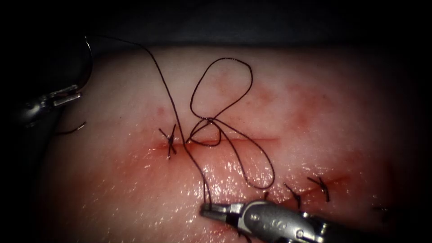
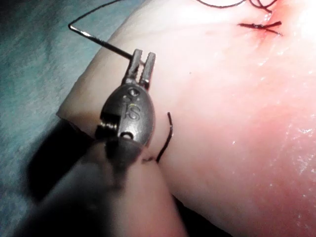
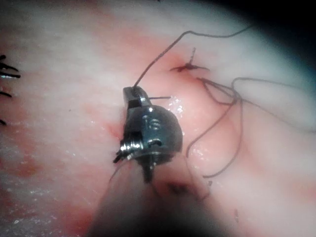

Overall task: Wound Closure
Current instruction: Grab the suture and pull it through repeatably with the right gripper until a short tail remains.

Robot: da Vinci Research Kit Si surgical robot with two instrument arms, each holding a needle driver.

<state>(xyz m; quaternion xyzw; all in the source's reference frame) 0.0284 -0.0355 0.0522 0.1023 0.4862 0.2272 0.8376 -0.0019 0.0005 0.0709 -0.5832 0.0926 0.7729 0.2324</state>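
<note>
The left tool [image 1: 67,95] [image 2: 140,61] sits off the tissue's left edge, jaws shut on the curved needle [image 1: 91,58] [image 2: 101,43] near the end away from the thread. The needle is out of the tissue. Dark thread [image 1: 157,72] runs from the needle across the tissue [image 1: 315,99], past the cut [image 1: 252,139], down to the right tool [image 1: 210,209] [image 3: 133,94], whose jaws are shut on it below the cut. Loose loops of thread [image 1: 222,85] [image 3: 232,98] lie over the cut's left part.
A knotted stitch [image 1: 171,140] [image 3: 187,66] [image 2: 261,25] closes the cut's left end. Further stitches [image 1: 321,185] sit at the lower right. A short cut end of thread [image 1: 72,129] [image 2: 165,138] lies by the left tool. Red fluid wets the tissue around the cut.
</note>
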